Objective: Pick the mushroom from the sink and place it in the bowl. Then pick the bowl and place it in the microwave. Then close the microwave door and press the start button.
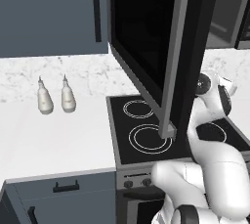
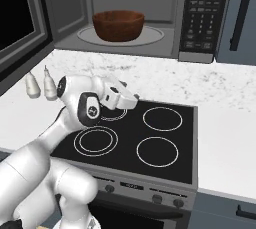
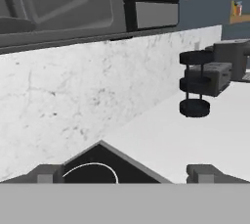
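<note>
- Looking through the left base view, I see the microwave door swung wide open, its edge hanging over the stove top. Two pale bottles stand on the white counter to the left.
- From the right base view, I find the bowl sitting on the turntable inside the microwave, button panel to its right. I cannot see the mushroom from here. My gripper hovers above the stove's rear left burner.
- On the hand view, my gripper has its fingertips spread wide and empty, facing the marble backsplash; a coffee machine stands on the counter.
</note>
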Controlling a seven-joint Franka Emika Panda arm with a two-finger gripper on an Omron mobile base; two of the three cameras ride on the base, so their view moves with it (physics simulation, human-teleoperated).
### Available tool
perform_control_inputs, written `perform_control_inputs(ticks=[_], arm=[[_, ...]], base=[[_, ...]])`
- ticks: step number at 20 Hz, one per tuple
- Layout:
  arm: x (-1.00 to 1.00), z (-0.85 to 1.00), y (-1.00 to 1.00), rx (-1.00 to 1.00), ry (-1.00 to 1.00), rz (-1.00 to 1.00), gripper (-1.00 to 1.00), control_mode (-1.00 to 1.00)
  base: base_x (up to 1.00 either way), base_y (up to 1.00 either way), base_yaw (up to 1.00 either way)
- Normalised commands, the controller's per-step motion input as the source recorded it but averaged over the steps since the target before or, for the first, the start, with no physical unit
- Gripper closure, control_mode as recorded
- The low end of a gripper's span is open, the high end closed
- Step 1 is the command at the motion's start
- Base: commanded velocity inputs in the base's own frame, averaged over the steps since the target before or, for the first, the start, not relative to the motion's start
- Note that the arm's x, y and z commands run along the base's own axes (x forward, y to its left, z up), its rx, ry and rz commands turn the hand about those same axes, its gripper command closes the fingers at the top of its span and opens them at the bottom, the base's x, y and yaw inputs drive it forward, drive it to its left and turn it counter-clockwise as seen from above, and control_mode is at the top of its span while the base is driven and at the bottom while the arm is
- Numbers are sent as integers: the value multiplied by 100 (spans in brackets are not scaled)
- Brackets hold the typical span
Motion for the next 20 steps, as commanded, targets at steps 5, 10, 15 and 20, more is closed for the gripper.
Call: perform_control_inputs(ticks=[5,10,15,20], arm=[[3,-11,3,-18,0,-23,-100,-100],[14,-9,0,-16,0,-23,-100,-100],[8,-3,0,-16,-1,-24,-100,-100],[0,0,28,-16,-12,-19,-100,-100]], base=[[0,0,0],[0,0,0],[0,0,0],[0,0,0]])
